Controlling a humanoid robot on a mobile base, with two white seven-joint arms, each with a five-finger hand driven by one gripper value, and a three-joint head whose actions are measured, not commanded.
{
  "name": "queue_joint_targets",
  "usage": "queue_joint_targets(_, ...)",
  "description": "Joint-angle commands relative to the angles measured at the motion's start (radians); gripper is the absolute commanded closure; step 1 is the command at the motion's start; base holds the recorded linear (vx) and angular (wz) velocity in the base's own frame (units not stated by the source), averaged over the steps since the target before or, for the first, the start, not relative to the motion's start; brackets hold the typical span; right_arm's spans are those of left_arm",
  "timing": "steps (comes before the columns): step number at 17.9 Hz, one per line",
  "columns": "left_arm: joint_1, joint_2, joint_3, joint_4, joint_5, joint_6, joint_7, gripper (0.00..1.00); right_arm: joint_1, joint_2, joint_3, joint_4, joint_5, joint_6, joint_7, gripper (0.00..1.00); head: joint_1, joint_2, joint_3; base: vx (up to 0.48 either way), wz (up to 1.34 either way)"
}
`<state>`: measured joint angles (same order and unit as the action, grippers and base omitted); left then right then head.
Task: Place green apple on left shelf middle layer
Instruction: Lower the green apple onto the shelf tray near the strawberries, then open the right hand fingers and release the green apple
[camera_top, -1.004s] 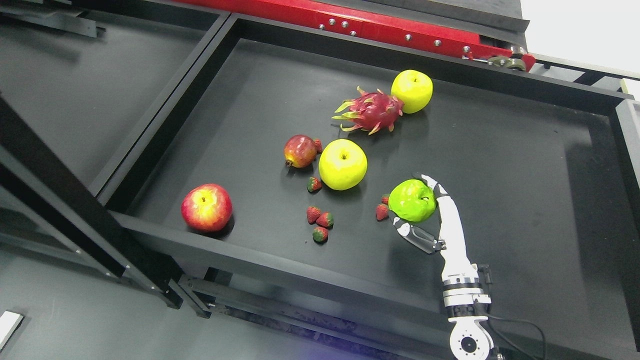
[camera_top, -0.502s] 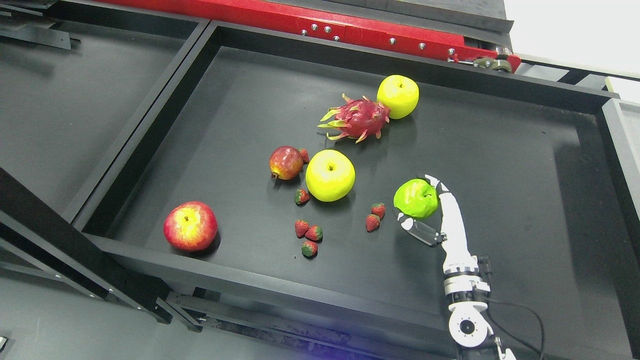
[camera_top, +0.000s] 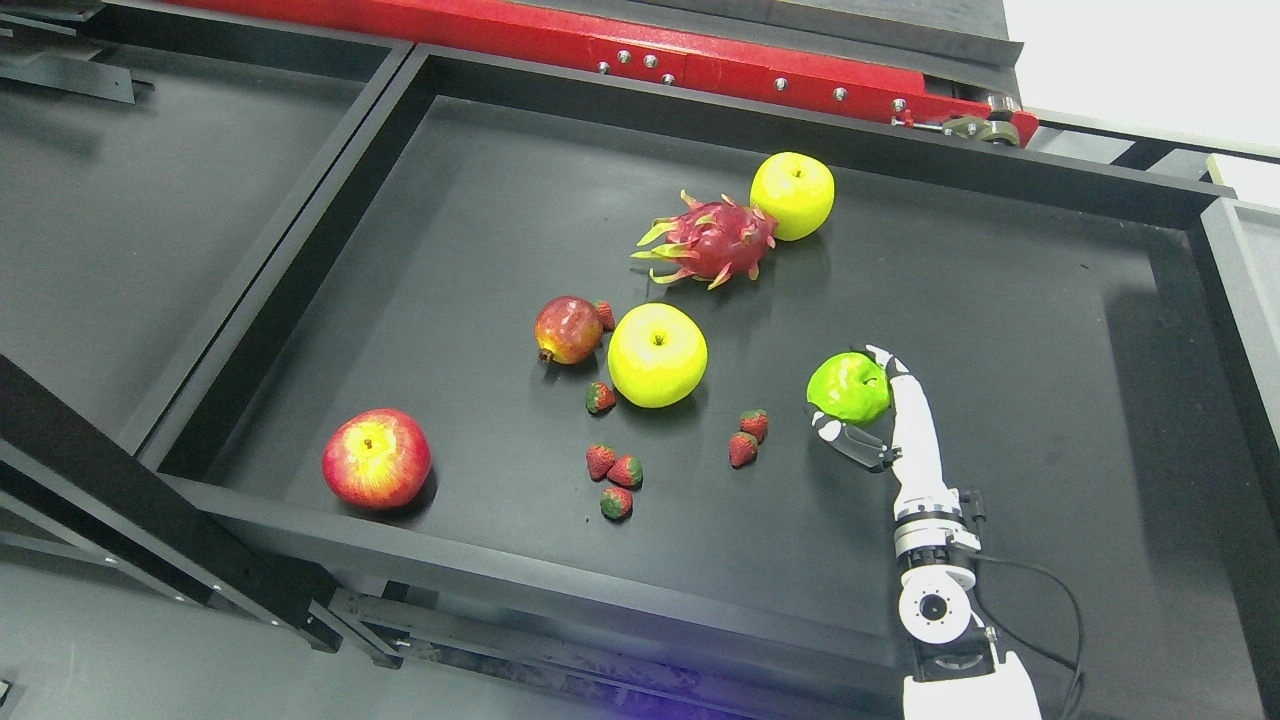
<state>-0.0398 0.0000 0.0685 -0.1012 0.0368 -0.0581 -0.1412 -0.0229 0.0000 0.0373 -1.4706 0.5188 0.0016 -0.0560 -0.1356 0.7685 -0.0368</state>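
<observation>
A green apple is on the right half of the black tray. My right hand comes in from the bottom right and is shut on the green apple, thumb under its near side and fingers over its far right side. I cannot tell whether the apple rests on the tray floor or is held just above it. The left arm is out of view.
Two yellow apples, a dragon fruit, a pomegranate, a red apple and several small strawberries lie in the tray. Another dark tray lies at left. A red rail runs behind.
The camera has shifted, so the whole scene slid left and down. My right hand, shut on the green apple, has moved right, away from the strawberries beside it.
</observation>
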Motion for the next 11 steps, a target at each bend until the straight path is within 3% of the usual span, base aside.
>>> queue_joint_targets(1, 0.000, 0.017, -0.002, 0.000, 0.000, 0.000, 0.000, 0.00, -0.025, -0.018, -0.050, 0.130, -0.009, 0.001, -0.004, 0.00, 0.0000, 0.000, 0.000, 0.000, 0.00)
queue_joint_targets(5, 0.000, 0.017, -0.002, 0.000, 0.000, 0.000, 0.000, 0.00, -0.025, -0.018, -0.050, 0.127, -0.016, -0.005, 0.002, 0.00, 0.0000, 0.000, 0.000, 0.000, 0.00)
queue_joint_targets(9, 0.000, 0.017, 0.001, 0.000, 0.000, 0.000, 0.000, 0.00, -0.005, -0.018, -0.039, 0.054, -0.023, -0.119, 0.005, 0.00, 0.0000, 0.000, 0.000, 0.000, 0.00)
queue_joint_targets(11, 0.000, 0.017, 0.001, 0.000, 0.000, 0.000, 0.000, 0.00, 0.003, -0.018, -0.037, 0.014, -0.023, -0.129, 0.004, 0.00, 0.0000, 0.000, 0.000, 0.000, 0.00)
